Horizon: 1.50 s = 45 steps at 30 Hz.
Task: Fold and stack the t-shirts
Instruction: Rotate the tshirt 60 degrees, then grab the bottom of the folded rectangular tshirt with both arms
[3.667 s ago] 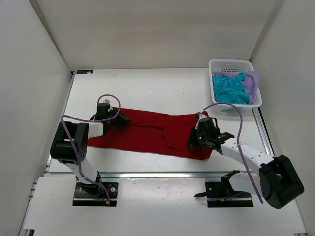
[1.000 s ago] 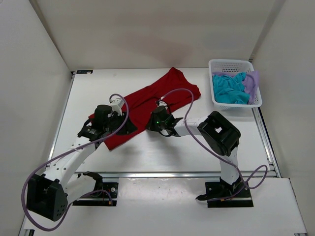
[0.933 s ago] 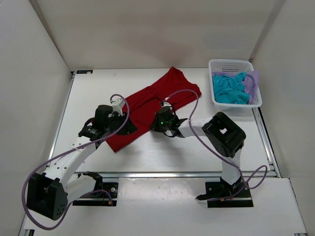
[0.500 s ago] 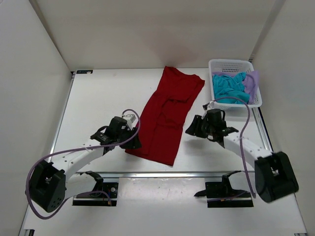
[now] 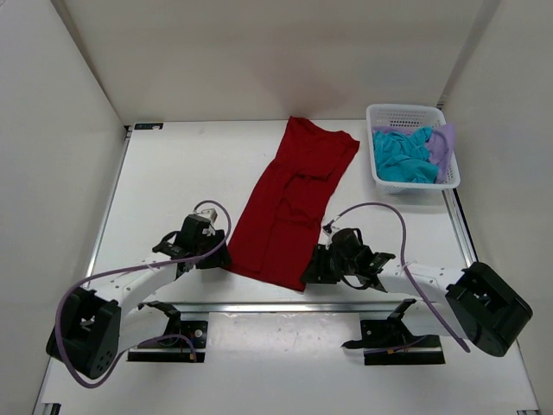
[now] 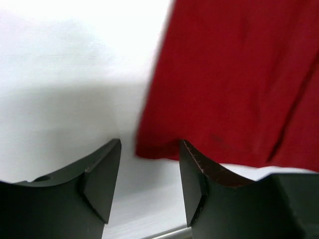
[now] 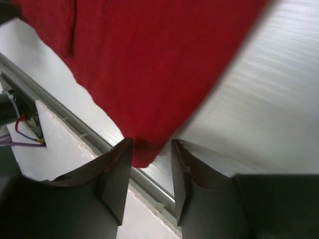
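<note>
Bright even light, motion-blurred wrist views

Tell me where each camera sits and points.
Top external: above and behind the robot, looking down on the table, red t-shirt, left hand, right hand.
Left wrist: on the left arm, looking past its hand's fingers at the shirt's near hem.
Right wrist: same on the right arm, past its fingers, at the hem's other corner.
Shared: both wrist views show that hem.

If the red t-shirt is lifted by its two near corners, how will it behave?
Probably floppy: the red t-shirt lies flat with soft creases, so its middle would likely sag. It looks thin and light. Pushed, it may bunch up or slide on the smooth table.
</note>
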Each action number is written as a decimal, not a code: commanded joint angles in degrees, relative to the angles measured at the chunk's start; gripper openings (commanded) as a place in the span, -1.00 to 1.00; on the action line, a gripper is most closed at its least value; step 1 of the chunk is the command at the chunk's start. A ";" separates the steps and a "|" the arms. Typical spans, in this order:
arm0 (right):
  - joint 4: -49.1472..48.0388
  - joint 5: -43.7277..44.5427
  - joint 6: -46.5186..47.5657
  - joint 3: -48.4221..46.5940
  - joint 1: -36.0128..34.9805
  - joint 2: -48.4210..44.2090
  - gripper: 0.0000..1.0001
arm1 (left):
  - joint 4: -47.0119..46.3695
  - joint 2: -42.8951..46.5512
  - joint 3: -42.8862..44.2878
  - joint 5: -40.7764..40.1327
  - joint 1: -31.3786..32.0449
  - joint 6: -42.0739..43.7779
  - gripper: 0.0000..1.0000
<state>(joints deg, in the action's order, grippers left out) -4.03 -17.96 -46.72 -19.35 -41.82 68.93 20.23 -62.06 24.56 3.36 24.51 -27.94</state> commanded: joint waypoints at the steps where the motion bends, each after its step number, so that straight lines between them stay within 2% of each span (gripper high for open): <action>1: -5.10 -0.14 -3.38 0.37 -2.21 2.00 -0.34 | -2.82 -3.75 -1.96 2.53 1.67 -0.53 0.21; 4: -5.46 -0.15 -4.60 0.37 -3.09 2.88 -0.46 | -3.79 -4.64 -2.84 4.73 1.24 -0.44 0.14; 7: -4.15 0.81 -5.57 0.81 -4.22 2.18 -0.40 | -4.15 -3.51 -2.41 5.78 0.98 -0.71 0.06; 9: -2.91 2.04 -6.01 1.07 -4.75 0.95 -0.30 | -4.06 -3.42 -1.97 5.87 1.24 -0.53 -0.18; 12: -2.21 1.26 -6.72 2.04 -4.50 -0.80 -0.30 | -3.09 -2.80 -1.36 6.05 1.33 -0.53 -0.50; 14: -2.38 0.90 -6.55 1.95 -4.50 -0.81 -0.44 | -2.56 -2.27 -1.09 6.57 1.32 -0.18 -0.61; 15: -2.73 0.64 -7.15 2.04 -4.93 -0.38 -0.62 | -2.13 -1.84 -0.92 6.92 1.41 -0.35 -0.72; 18: -2.56 0.46 -7.07 1.86 -6.16 -0.02 -0.99 | 0.50 0.45 -0.65 7.02 1.76 -0.36 -0.95; 25: 9.47 3.19 -8.47 -4.18 -17.84 -4.05 -1.00 | 14.37 11.86 3.56 12.90 1.51 -0.18 -1.00; 28: 13.26 3.98 -9.00 -6.22 -18.74 -8.19 -1.00 | 20.01 16.00 7.25 14.49 -1.48 0.78 -1.00; 31: 15.81 4.77 -6.02 -8.50 -14.10 -11.70 -1.00 | 18.81 15.66 11.91 17.82 -4.64 0.35 -1.00; 36: 15.21 -2.85 3.90 -10.52 4.53 -13.29 -0.98 | 7.40 5.22 18.58 14.67 -1.23 -3.60 -1.00; 38: 14.93 -5.86 9.34 -12.27 14.09 -11.11 -1.00 | 2.03 -3.11 22.35 14.49 -1.05 -4.31 -1.00; 43: 14.41 -9.37 16.92 -20.79 24.49 -1.10 -1.00 | -4.57 -20.01 35.44 12.03 -0.43 -6.77 -1.00; 45: 12.57 -9.55 17.97 -22.47 27.58 2.42 -1.00 | -4.15 -28.60 41.32 10.10 -0.87 -6.95 -1.00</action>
<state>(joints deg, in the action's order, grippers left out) 11.07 -24.36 -34.68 -38.33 -17.32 67.83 21.28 -84.60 58.67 16.21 24.01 -33.30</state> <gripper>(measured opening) 0.020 0.111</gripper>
